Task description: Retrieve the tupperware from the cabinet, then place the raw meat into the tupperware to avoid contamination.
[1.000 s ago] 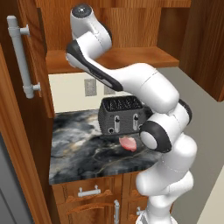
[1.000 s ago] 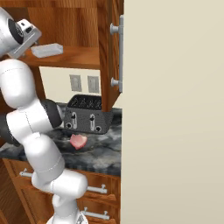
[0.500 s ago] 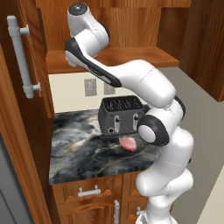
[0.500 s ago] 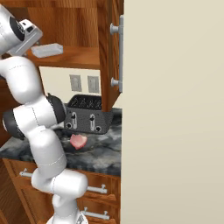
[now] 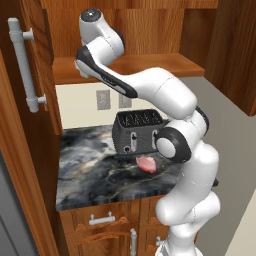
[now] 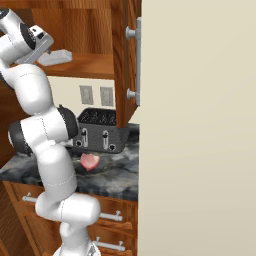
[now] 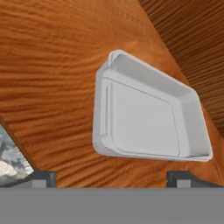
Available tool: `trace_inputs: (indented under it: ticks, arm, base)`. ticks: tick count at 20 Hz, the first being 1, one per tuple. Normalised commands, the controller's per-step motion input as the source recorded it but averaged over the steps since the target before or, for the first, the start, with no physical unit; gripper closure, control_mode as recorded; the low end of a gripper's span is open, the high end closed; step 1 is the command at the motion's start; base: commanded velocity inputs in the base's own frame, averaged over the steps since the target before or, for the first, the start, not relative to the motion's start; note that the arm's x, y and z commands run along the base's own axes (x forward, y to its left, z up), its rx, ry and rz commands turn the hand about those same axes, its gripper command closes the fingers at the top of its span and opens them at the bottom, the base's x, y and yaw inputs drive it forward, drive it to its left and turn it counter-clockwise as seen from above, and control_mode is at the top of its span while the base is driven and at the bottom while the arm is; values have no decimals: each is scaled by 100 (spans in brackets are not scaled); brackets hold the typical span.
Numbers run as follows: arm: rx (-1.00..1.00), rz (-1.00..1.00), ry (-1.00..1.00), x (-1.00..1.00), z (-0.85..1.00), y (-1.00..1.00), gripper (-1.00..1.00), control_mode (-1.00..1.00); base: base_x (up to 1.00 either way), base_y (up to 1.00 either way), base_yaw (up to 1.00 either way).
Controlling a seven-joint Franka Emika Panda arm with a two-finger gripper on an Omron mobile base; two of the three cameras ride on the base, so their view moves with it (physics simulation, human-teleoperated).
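My fingers (image 7: 112, 178) are spread wide, holding nothing, just short of the small shallow white plastic tupperware (image 7: 146, 116) lying on the reddish-brown wooden cabinet's shelf (image 7: 52, 87). I'm in the fetching step; next I should advance and close across its rim.

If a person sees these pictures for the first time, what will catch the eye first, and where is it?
The white arm reaches up into the open cabinet, its pincer open just before the pale tupperware on the wooden shelf. Below, on the dark marble counter, the pink raw meat lies in front of the dark grey toaster.
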Motion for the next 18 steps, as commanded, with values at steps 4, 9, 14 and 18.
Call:
trace_inputs:
  ticks: [4,9,14,18]
  arm:
    - [-3,2,9,33,0,1,-100,-100]
    - [-2,6,11,42,0,6,-100,-100]
    - [-1,14,7,35,0,16,-100,-100]
    - [0,11,9,16,-6,13,-100,-100]
  base:
    - [0,0,0]
    - [0,0,0]
    - [0,0,0]
    - [0,0,0]
